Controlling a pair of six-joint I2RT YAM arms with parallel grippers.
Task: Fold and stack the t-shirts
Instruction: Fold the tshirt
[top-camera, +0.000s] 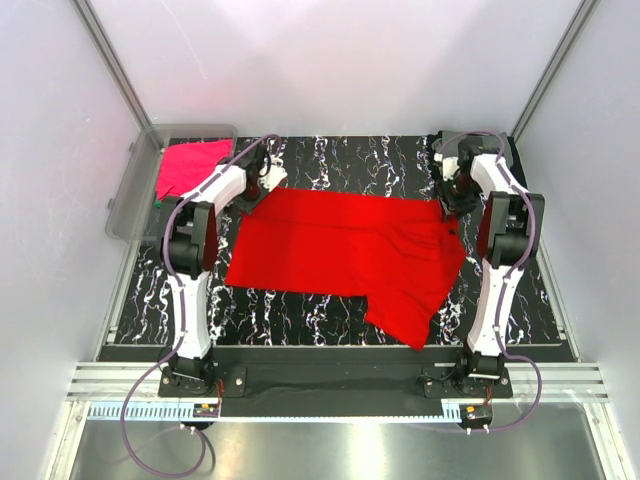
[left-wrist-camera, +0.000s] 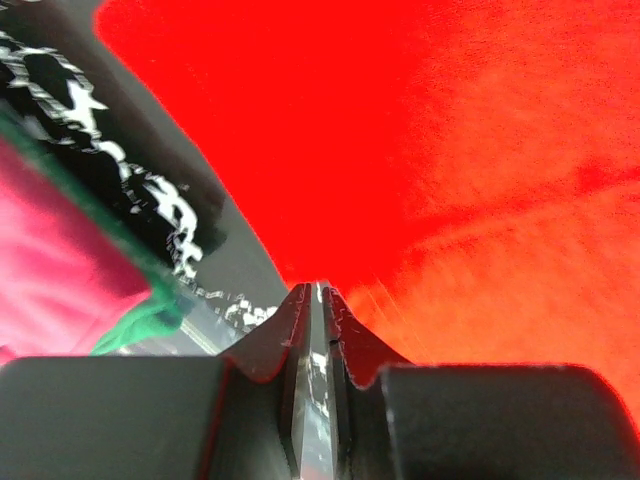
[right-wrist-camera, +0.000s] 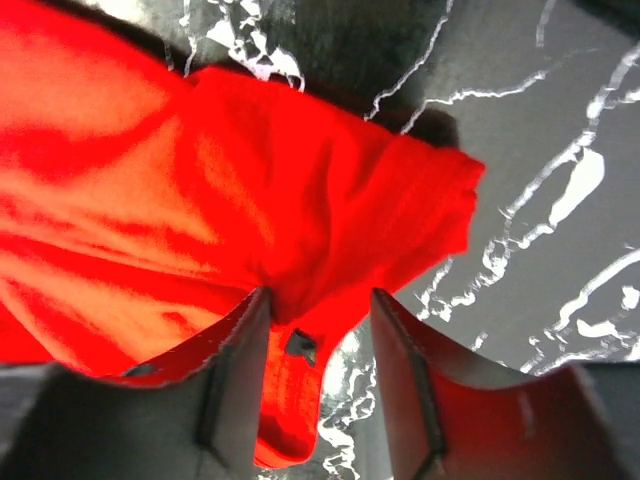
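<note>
Lying flat across the middle of the black marbled table (top-camera: 300, 320), the red t-shirt (top-camera: 340, 250) runs its far edge from one arm's tool to the other. Its near edge sits straight on the left, while on the right a loose flap reaches closer to the arm bases. Bare marbled surface shows in a band beyond the shirt's far edge, in a strip along its near-left side, and narrowly on the right (the white walls stand close on both flanks). At the far-left corner the clear plastic bin (top-camera: 135, 190) holds a magenta-pink t-shirt (top-camera: 190, 165), with a sliver of green cloth (left-wrist-camera: 135, 330) under it.

Both arms rise from their bases, bend at the elbow and reach forward and inward, wrists tipped down at the shirt's far corners. The left gripper (top-camera: 262, 188) is at the far-left corner; in the left wrist view its fingers (left-wrist-camera: 300, 330) are pressed together and the cloth's edge draws to a point at their tips, with nothing pinched between them. The right gripper (top-camera: 452, 205) is at the far-right corner; its fingers (right-wrist-camera: 240, 380) stand apart, straddling a bunched fold of red cloth that carries a small label (right-wrist-camera: 300, 345) and does not fill the gap.
</note>
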